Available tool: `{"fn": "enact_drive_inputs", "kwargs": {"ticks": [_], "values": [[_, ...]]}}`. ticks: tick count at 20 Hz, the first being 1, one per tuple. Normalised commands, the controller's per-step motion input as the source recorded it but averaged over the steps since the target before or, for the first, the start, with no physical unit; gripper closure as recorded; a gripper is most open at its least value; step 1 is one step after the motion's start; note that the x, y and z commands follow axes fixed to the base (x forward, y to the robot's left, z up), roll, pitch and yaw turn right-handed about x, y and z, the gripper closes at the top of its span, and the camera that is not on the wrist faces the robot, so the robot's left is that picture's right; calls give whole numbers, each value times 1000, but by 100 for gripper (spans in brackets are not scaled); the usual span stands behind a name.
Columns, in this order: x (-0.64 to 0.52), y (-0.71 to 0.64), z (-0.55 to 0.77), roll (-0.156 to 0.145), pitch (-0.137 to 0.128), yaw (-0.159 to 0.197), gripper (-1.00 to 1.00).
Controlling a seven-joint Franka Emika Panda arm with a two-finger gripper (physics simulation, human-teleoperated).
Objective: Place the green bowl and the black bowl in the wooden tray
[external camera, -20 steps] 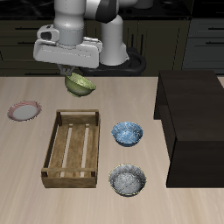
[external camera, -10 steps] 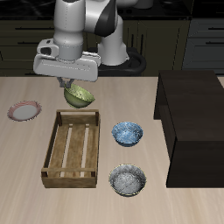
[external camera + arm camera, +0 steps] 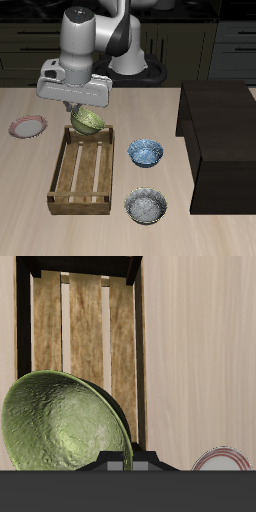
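Neither bowl sits in the wooden tray yet; the hand grips the green bowl, tilted, above the tray's back end. The black bowl waits on the bench beside the tray, untouched.

No readable text, labels, brands, numbers or signs on anything in view

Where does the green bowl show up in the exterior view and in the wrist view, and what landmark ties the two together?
Exterior view: the green bowl hangs tilted under the pincer, above the back end of the wooden tray.
Wrist view: the green bowl fills the foreground right by the pincer, with the wooden tray beyond it.
Shared landmark: the wooden tray's slatted bottom; also the small pink-rimmed plate beside the tray.
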Motion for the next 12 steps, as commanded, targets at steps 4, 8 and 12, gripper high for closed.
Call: {"fn": "enact_drive_inputs", "kwargs": {"ticks": [4, 8, 12], "values": [[29, 43, -233, 1, 32, 0, 100], [49, 148, -293, 12, 43, 14, 100], [9, -4, -272, -4, 38, -9, 100]]}}
